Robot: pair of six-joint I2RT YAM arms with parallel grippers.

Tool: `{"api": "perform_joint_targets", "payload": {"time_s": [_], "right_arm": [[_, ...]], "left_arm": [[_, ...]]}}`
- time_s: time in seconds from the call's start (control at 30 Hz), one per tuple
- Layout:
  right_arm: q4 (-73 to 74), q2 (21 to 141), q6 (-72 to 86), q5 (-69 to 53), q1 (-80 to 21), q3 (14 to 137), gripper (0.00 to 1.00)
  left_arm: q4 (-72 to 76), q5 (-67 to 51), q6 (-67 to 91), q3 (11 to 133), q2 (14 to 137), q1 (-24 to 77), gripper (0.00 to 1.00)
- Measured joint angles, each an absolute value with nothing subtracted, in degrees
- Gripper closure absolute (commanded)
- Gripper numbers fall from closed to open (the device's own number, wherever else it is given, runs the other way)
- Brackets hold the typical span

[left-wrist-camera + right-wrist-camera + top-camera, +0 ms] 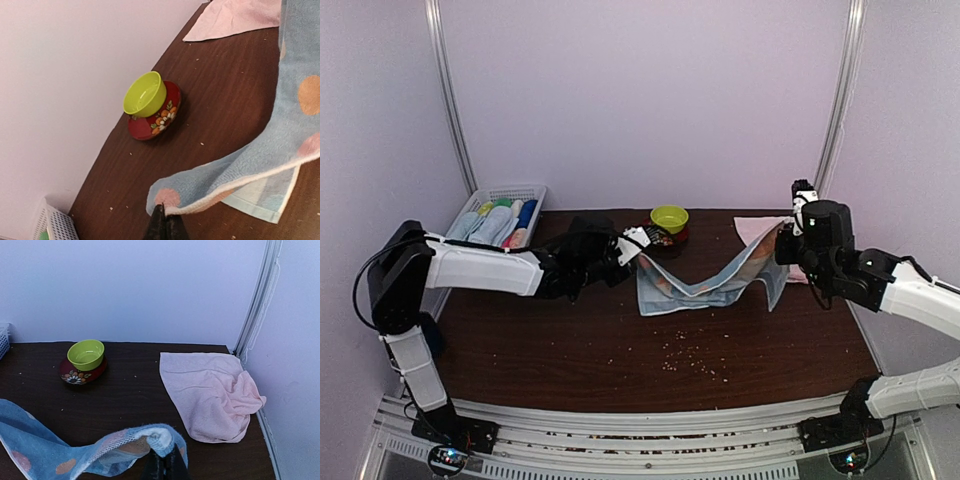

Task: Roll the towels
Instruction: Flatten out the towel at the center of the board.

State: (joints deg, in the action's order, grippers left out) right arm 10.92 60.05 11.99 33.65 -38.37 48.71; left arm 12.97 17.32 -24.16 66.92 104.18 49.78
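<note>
A light blue towel (705, 285) with pink and orange dots hangs stretched between both arms above the table. My left gripper (165, 212) is shut on its left corner, pinching the white hem of the blue towel (250, 165). My right gripper (164, 460) is shut on the opposite corner, where the blue towel (100, 450) bunches over the fingers. The pale pink towel (212, 392) lies crumpled flat at the back right corner, visible also as the pink towel (758, 230) behind the right arm.
A yellow-green bowl (669, 217) sits nested in a red flowered bowl (152, 122) at the back middle. A white mesh basket (500, 218) with rolled cloths stands at the back left. Crumbs dot the table (690, 355).
</note>
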Motion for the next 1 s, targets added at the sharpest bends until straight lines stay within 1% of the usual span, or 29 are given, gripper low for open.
{"api": "perform_joint_targets", "payload": {"time_s": [0.3, 0.47, 0.63, 0.83, 1.0], "right_arm": [[13.9, 59.9, 13.8, 31.5, -42.5, 48.8, 1.00], [14.7, 58.4, 13.5, 30.5, -43.4, 48.8, 1.00], [15.2, 54.2, 12.2, 24.6, -43.8, 48.8, 1.00], [16.1, 48.5, 10.7, 16.0, -44.4, 48.8, 1.00], [17.3, 44.4, 10.4, 9.2, -44.7, 48.8, 1.00]], "left_arm": [[-5.0, 25.4, -5.4, 59.8, 92.2, 62.7, 1.00], [-12.9, 32.3, 2.8, 56.0, 79.4, 62.9, 1.00], [-16.6, 38.9, 6.6, 55.9, 68.5, 62.8, 1.00], [-23.6, 45.3, 9.6, 56.0, 62.4, 63.9, 1.00], [-30.9, 50.9, 13.1, 56.8, 58.8, 67.5, 1.00]]}}
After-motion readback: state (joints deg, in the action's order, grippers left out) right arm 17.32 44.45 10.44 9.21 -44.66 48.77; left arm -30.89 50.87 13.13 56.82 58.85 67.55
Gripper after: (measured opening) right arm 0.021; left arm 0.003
